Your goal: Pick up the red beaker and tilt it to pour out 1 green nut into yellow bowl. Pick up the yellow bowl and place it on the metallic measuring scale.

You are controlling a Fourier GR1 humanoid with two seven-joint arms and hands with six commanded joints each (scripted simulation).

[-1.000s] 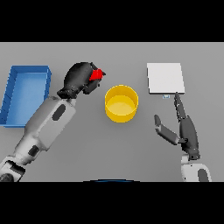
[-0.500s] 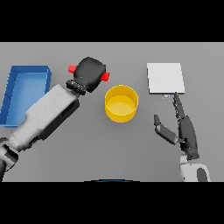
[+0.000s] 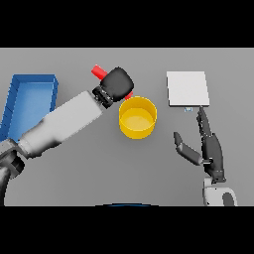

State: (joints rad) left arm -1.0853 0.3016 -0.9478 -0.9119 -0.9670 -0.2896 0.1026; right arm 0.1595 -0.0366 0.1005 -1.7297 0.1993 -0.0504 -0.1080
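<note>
I'm holding the red beaker clenched in the left hand, tipping it just beside the back rim of the yellow bowl, so I'm reckoning we're mid-pour. The right hand is idling with fingers relaxed, near the scale. Next I'm probably needing a bit more tilt over the bowl so the nut drops in.

Table free btwn yellow bowl, scale.
</note>
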